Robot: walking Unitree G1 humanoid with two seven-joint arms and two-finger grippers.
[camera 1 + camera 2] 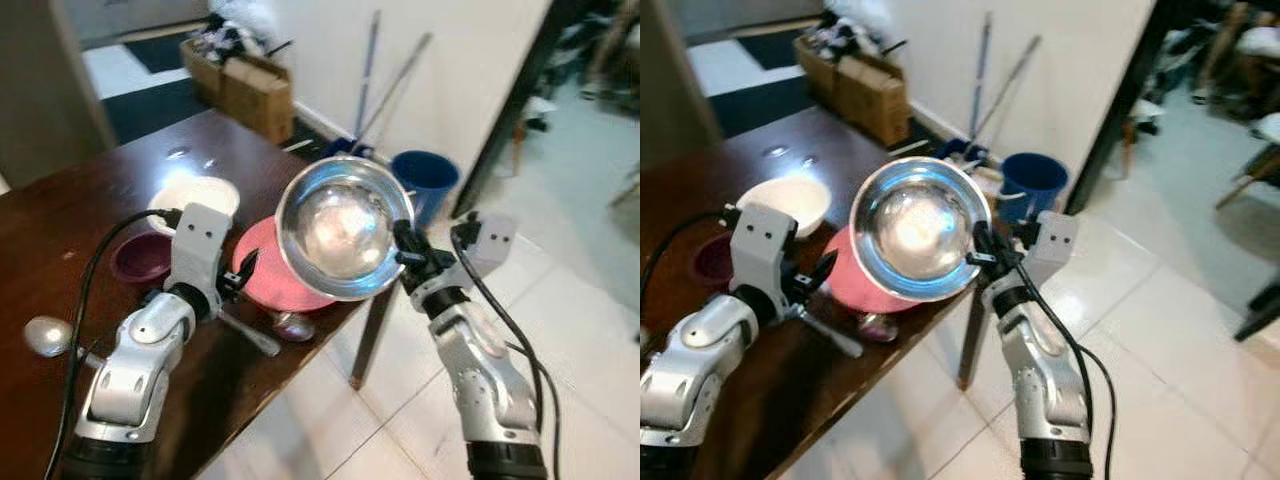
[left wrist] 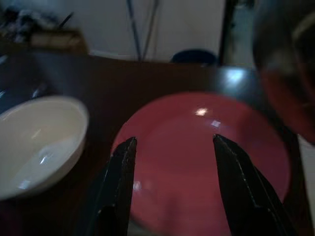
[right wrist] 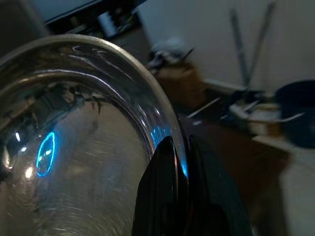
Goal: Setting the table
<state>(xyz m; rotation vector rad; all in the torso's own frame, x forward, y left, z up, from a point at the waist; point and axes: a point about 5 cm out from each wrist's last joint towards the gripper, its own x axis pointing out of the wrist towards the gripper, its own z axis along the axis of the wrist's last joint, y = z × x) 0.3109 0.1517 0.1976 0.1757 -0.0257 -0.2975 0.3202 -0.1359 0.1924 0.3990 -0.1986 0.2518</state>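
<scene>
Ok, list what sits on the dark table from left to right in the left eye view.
Shiny metal spoon → dark purple bowl → white round bowl → pink round plate. Above the plate's right edge, the right tool holds the steel mixing bowl by its rim.

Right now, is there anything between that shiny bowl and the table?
Yes. The steel bowl, pinched at its rim by the right end effector, hangs tilted above the pink plate, with the left end effector close beside.
</scene>
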